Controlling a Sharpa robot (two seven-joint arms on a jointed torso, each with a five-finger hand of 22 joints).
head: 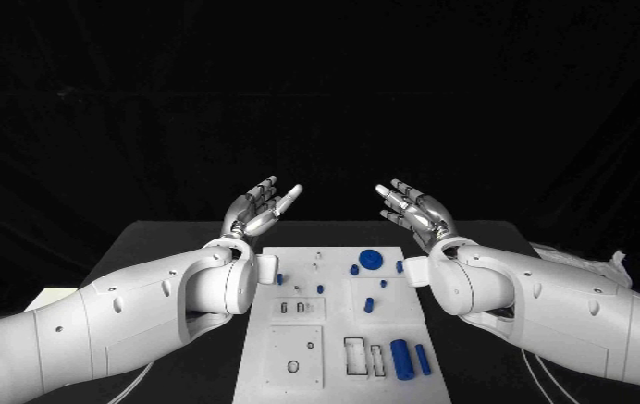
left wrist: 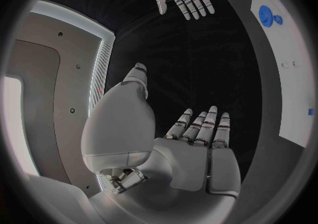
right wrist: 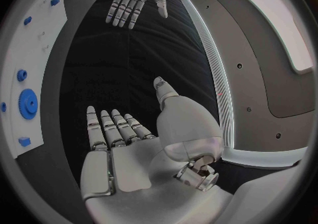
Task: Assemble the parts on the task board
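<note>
Overhead, two empty robot hands, left robot hand [head: 260, 205] and right robot hand [head: 415, 207], fingers spread, above one task board [head: 337, 330].

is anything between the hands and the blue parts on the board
Nothing visible. Both the left hand and the right hand are raised, open and empty, above the board's far end. The blue parts, like the gear and the cylinders, lie uncovered below and nearer the robot.
</note>
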